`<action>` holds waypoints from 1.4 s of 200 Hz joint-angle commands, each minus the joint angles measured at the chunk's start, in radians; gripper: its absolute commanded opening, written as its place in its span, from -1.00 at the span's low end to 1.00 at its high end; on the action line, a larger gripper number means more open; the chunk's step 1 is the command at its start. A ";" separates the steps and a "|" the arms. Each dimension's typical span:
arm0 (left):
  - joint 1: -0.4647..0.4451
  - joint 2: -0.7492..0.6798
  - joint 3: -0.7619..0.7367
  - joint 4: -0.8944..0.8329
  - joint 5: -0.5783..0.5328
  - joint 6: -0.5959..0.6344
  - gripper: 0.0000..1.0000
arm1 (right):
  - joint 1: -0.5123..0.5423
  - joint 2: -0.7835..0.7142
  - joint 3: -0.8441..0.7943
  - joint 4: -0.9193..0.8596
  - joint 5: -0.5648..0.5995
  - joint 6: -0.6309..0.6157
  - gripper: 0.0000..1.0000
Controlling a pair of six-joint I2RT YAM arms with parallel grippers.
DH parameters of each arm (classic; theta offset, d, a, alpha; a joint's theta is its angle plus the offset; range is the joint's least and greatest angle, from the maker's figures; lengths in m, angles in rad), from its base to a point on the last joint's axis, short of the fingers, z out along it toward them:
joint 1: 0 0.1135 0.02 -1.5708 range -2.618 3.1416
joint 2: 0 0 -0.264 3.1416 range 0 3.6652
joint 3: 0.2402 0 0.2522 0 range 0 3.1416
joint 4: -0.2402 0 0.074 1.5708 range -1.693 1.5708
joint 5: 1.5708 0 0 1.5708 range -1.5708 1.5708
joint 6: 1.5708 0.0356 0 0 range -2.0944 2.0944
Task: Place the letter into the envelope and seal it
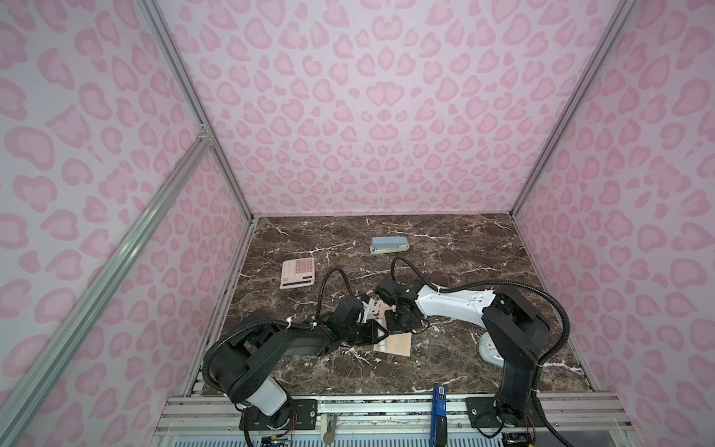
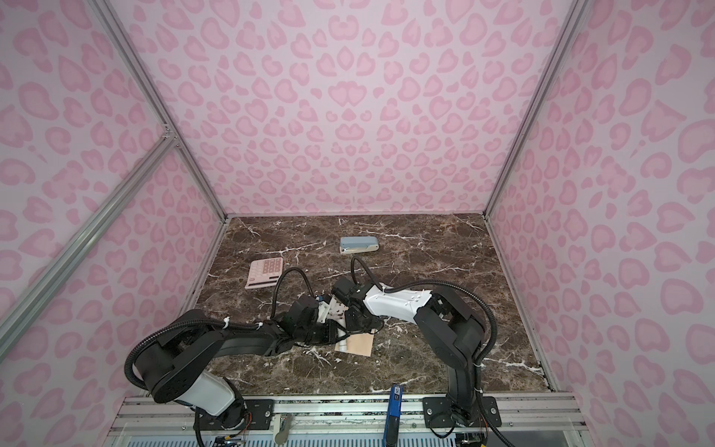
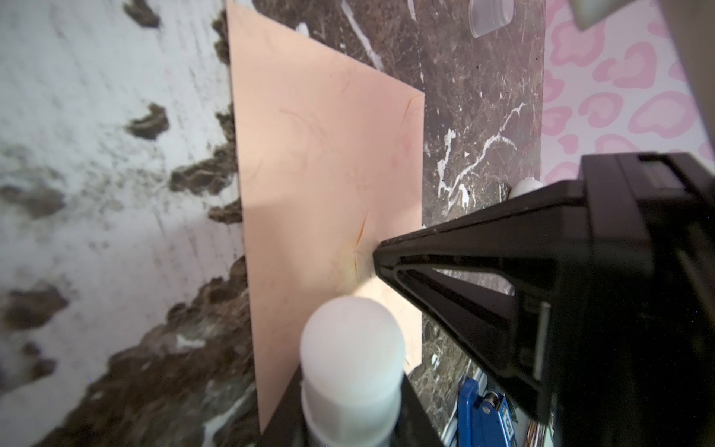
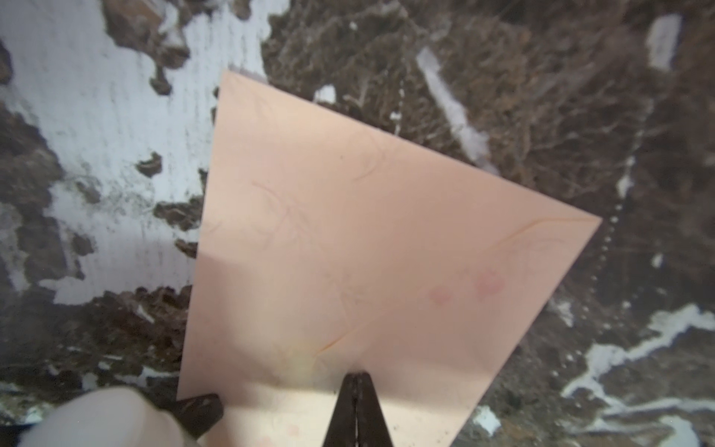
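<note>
The peach envelope (image 1: 400, 343) (image 2: 363, 343) lies flat on the marble table, partly under both wrists. Faint creases run across its face (image 4: 348, 232) (image 3: 329, 154). My right gripper (image 4: 356, 377) is shut, its black fingertips (image 3: 387, 255) pressed together on the envelope's surface where the creases meet. My left gripper (image 3: 350, 402) is shut on a white glue stick (image 3: 350, 340) (image 4: 104, 418), whose rounded end hangs just above the envelope, close beside the right fingertips. In both top views the two grippers meet over the envelope (image 1: 383, 329) (image 2: 344, 329). The letter is hidden from every view.
A pink calculator (image 1: 297, 273) lies at the back left and a blue-grey stapler (image 1: 389, 245) farther back. A pale round object (image 1: 489, 348) sits under the right arm. A translucent cap (image 3: 489, 15) stands on the marble. A blue tool (image 1: 439, 394) hangs on the front rail.
</note>
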 commanded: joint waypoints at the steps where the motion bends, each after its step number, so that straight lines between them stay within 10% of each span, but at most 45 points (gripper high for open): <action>1: 0.001 0.004 0.008 0.001 0.001 0.011 -0.91 | 0.008 0.068 -0.034 0.006 -0.063 0.002 -0.82; 104: 0.004 -0.007 0.006 -0.010 0.000 0.018 -0.91 | 0.008 0.077 -0.038 0.011 -0.078 0.000 -0.53; 280: 0.004 -0.013 -0.002 -0.010 -0.004 0.016 -0.91 | -0.007 0.068 -0.037 0.006 -0.079 -0.020 -1.00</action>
